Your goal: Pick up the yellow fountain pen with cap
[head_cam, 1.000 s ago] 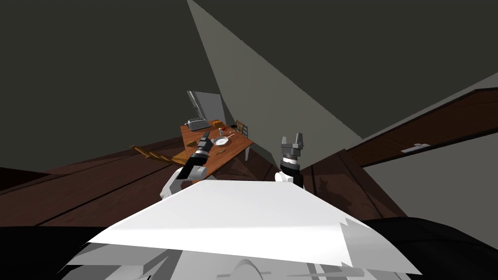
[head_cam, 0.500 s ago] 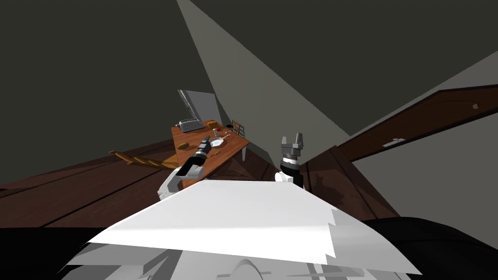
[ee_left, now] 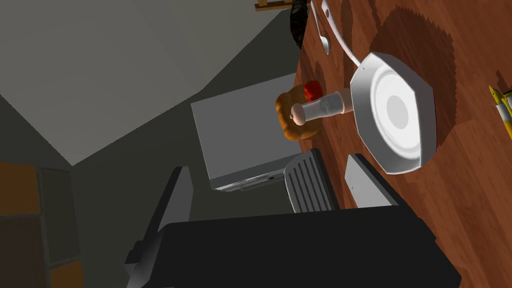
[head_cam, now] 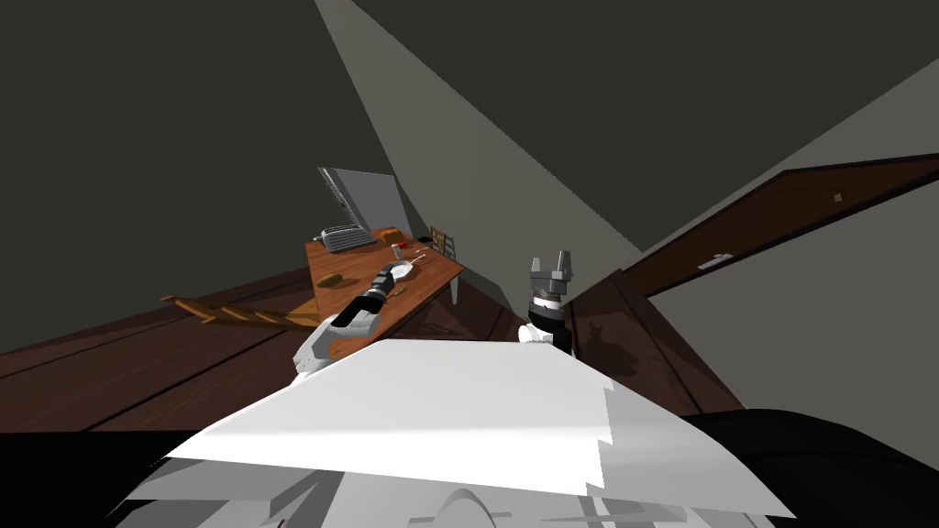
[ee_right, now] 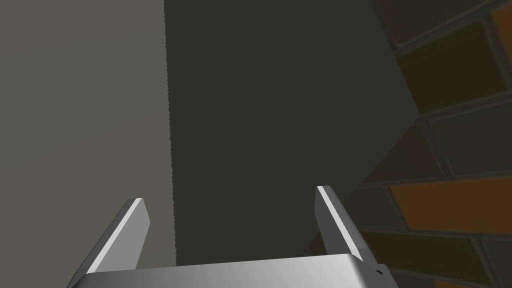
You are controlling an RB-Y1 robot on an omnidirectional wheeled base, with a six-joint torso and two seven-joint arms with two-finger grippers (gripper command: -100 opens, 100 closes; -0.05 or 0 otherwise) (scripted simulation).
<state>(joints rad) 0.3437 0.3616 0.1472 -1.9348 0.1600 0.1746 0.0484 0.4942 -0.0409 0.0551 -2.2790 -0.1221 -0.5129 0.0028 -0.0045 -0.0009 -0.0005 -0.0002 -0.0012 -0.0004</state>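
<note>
1. Yellow pen (ee_left: 505,111) lies flat on the brown worktop (ee_left: 475,200), near the white pan (ee_left: 395,112). It sits off to one side of my left gripper (head_cam: 392,271), not between the fingers.
2. Left fingers are spread, holding nothing. I judge the hand must shift sideways over the pen and turn so the fingers cross the barrel.
3. Descend slowly: a thin pen probably rolls or skids. Keep off the pan rim.
4. Right gripper (ee_right: 229,195) is spread, empty and raised away from the worktop; leave it idle.
</note>
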